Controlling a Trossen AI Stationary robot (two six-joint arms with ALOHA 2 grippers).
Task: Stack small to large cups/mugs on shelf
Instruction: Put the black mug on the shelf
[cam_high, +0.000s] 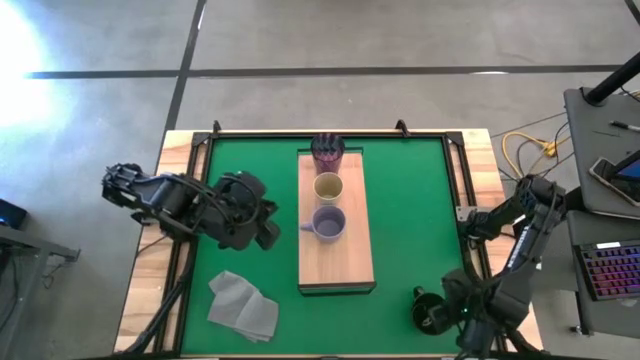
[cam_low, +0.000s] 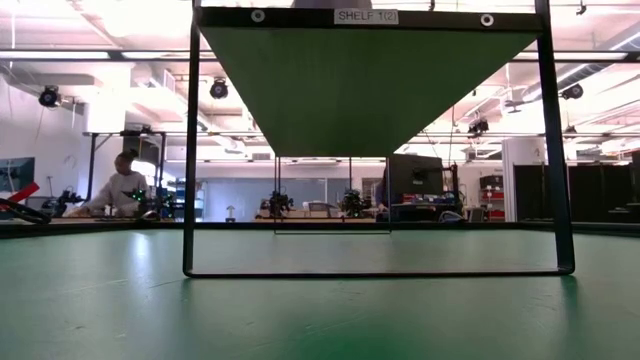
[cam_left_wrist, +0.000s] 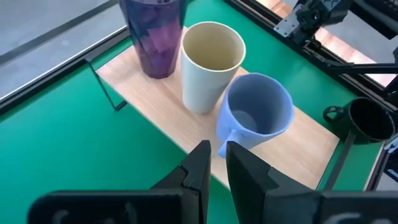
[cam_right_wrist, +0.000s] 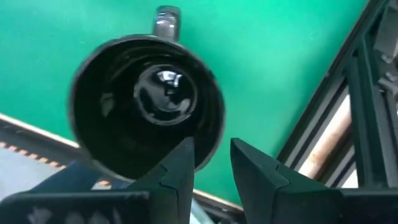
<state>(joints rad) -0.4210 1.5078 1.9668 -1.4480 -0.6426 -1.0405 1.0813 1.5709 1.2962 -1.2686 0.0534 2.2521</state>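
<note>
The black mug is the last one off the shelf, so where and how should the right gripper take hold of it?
Grip the rim wall of the black mug, coming down from above. It stands upright and open-topped on the green mat, with its handle pointing away from the right gripper. One finger inside and one outside the near wall looks the likeliest hold.

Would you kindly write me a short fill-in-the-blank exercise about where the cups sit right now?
1. On the shelf stand ____ cups in a row.
2. Between the purple tumbler and the lavender mug stands the ____ cup.
3. The black mug rests on the green ____, beside the right end effector.
4. The grey cloth lies nearest the ____ end effector.

Missing words: three; cream-yellow; mat; left
</note>
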